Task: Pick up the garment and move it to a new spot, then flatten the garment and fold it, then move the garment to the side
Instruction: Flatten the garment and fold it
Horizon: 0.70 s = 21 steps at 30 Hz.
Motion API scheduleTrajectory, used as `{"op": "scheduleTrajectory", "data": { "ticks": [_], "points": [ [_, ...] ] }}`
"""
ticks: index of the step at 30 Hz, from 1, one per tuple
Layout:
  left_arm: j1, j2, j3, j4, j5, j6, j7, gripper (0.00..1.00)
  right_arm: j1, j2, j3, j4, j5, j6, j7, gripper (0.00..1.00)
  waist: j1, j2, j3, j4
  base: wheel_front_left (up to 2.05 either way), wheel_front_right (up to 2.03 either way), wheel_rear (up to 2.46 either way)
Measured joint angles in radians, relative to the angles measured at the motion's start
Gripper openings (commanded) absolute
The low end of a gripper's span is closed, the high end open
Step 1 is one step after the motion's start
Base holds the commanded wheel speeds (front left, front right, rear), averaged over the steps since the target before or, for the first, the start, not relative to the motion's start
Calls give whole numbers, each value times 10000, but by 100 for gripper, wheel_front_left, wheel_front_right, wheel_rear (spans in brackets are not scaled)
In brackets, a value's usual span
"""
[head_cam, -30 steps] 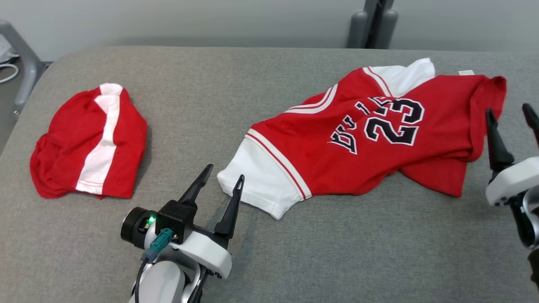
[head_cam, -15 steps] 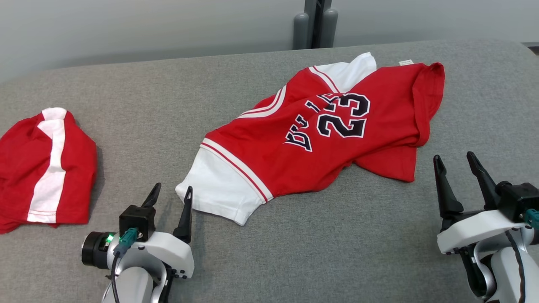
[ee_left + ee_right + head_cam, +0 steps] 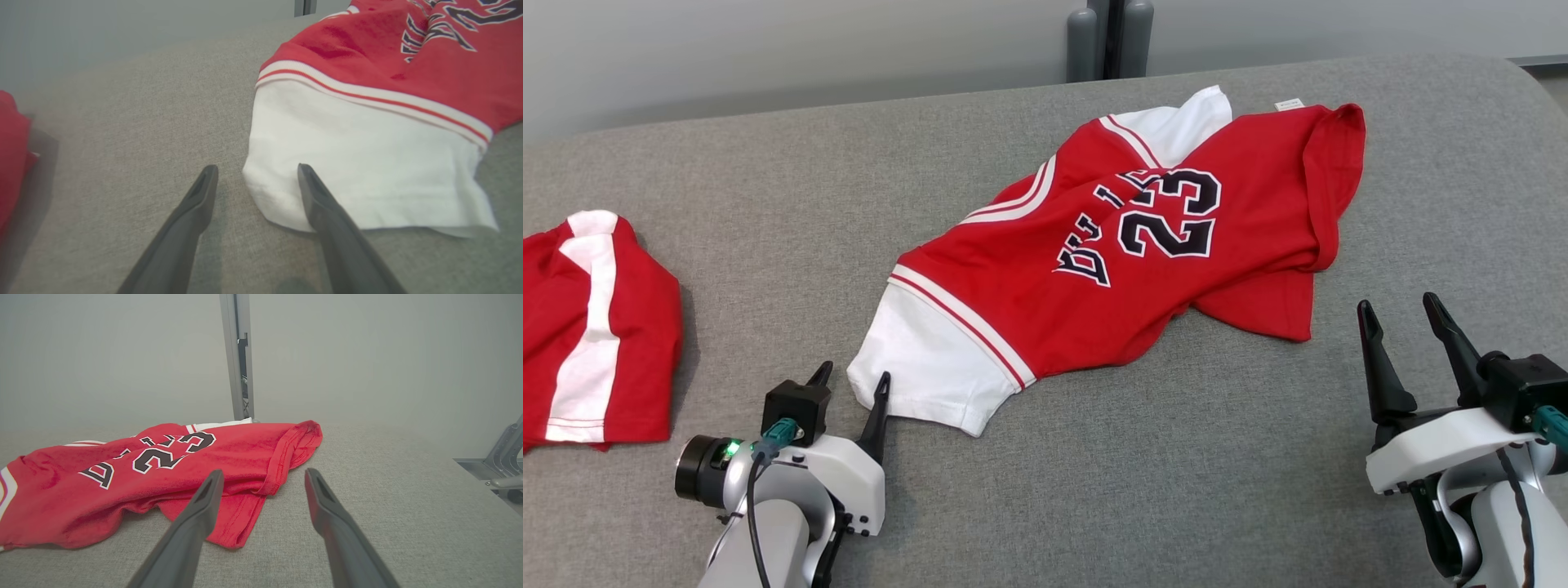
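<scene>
Holding nothing, my left gripper (image 3: 851,377) stands released, a corner of the red jersey's (image 3: 1111,269) white sleeve (image 3: 923,380) between its fingers. My right gripper (image 3: 1398,304) is spread too, with the jersey's hem near, ahead of its left finger. Another red garment (image 3: 596,327) lies well left of the left fingers.

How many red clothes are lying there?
2. The jersey with the 23 lies crumpled in the middle. A second red-and-white garment lies at the far left, partly cut off by the picture's edge.
</scene>
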Motion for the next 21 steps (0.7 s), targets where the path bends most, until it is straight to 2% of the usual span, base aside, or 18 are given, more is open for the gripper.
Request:
{"op": "scheduleTrajectory", "data": {
  "ticks": [10, 11, 12, 13, 14, 21],
  "points": [
    [-580, -75, -268, 1246, -25, -274, -153, 100, 40, 176, -119, -8, -188, 0, 69, 100, 0, 0, 64, 18, 0, 0, 0],
    [-613, -81, -299, 1329, -44, -332, -157, 82, 40, 184, -128, -8, -190, 0, 69, 100, 0, 0, 65, 22, 0, 0, 0],
    [-643, -94, -320, 1392, -77, -393, -174, 41, 40, 186, -148, -6, -192, 0, 69, 100, 0, 0, 61, 33, 0, 0, 0],
    [-662, -115, -337, 1425, -100, -456, -217, 16, 40, 188, -169, -4, -192, 0, 69, 100, 0, 0, 55, 49, 0, 0, 0],
    [-679, -142, -368, 1442, -100, -497, -245, 0, 42, 190, -198, 2, -192, 0, 69, 100, -1, 0, 46, 71, 0, 0, 0],
    [-695, -247, -318, 890, -261, -548, -368, 0, 120, 353, -428, 453, -17, 0, 127, 100, -1, 0, -38, 388, 0, 0, 0]
  ]
}}
